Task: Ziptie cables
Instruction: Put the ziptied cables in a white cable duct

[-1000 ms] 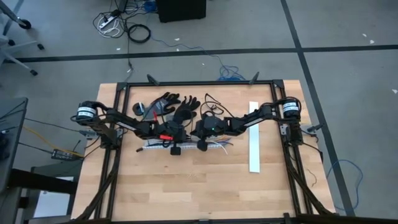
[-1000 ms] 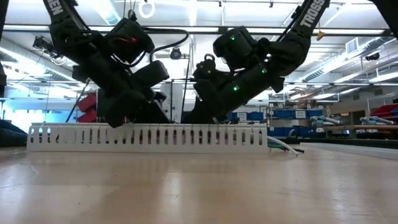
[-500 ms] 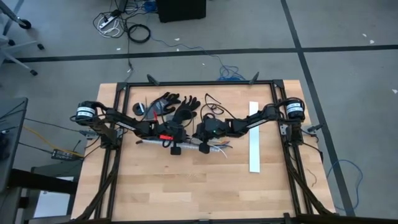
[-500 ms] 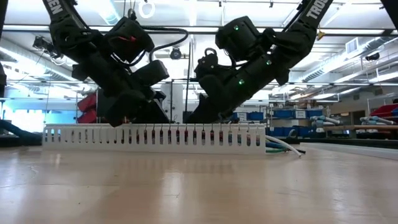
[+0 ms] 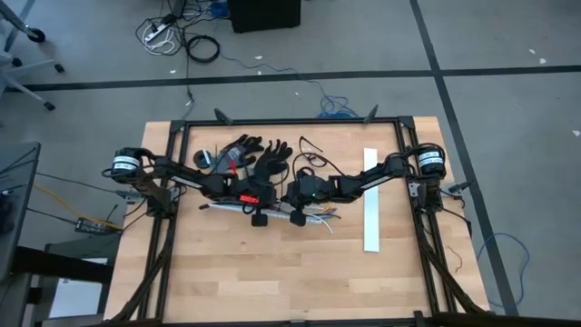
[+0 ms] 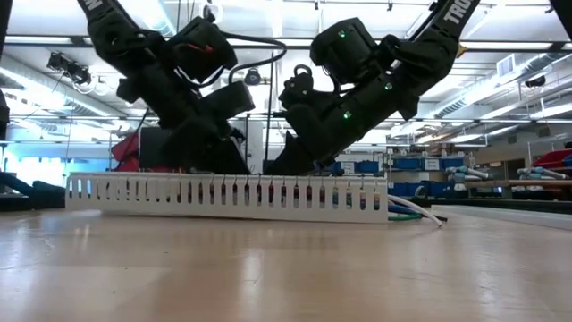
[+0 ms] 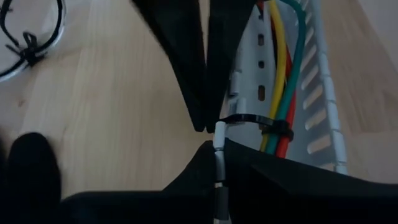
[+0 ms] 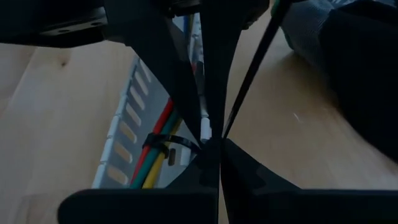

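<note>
While both arms stoop, closed fingers [image 7: 211,127] flank cables [image 7: 283,74].

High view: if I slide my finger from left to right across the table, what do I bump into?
Left arm's motor → black gloves → cables poking out of the slotted tray → long white strip → right arm's motor.

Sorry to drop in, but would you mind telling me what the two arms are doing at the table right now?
Both arms are bent low over a white slotted duct lying mid-table. The cables run along inside it, with a black ziptie already looped around them. The left gripper is shut on that tie's tail by the duct's wall. The right gripper is shut too, pinched at the duct's wall beside the same ziptie. A second white strip lies untouched to the right.
</note>
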